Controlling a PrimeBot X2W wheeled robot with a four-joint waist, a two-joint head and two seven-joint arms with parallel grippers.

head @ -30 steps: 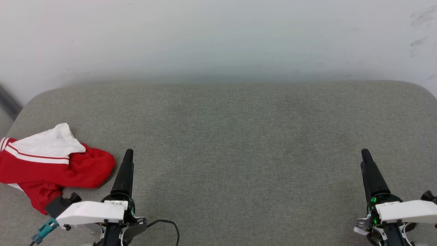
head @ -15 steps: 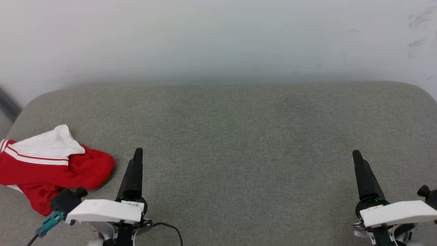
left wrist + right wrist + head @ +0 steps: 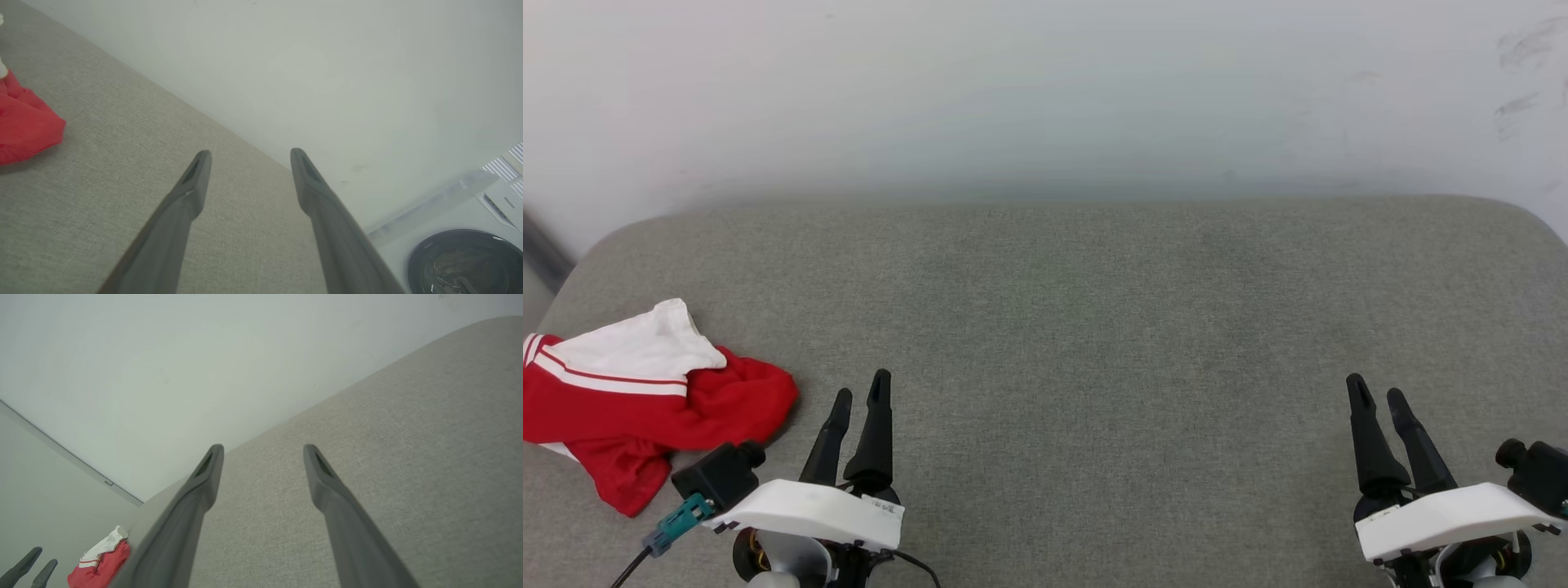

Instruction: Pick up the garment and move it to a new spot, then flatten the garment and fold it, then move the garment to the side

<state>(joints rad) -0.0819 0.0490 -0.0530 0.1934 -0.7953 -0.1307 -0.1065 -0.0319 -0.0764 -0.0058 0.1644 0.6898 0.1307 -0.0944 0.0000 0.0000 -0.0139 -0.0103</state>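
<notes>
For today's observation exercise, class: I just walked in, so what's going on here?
A red and white garment lies crumpled near the left edge of a grey padded surface, untouched. The robot's left gripper is open beside it, to its right, holding nothing. The right gripper, also open and empty, is far off on the other side. Nothing is folded yet.

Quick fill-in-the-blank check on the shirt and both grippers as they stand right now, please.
1. The shirt lies crumpled on the robot's ____ side.
2. The left gripper and the right gripper both have their jaws ____.
3. The shirt's body is ____, with a white sleeve on top.
Missing words: left; open; red.
</notes>
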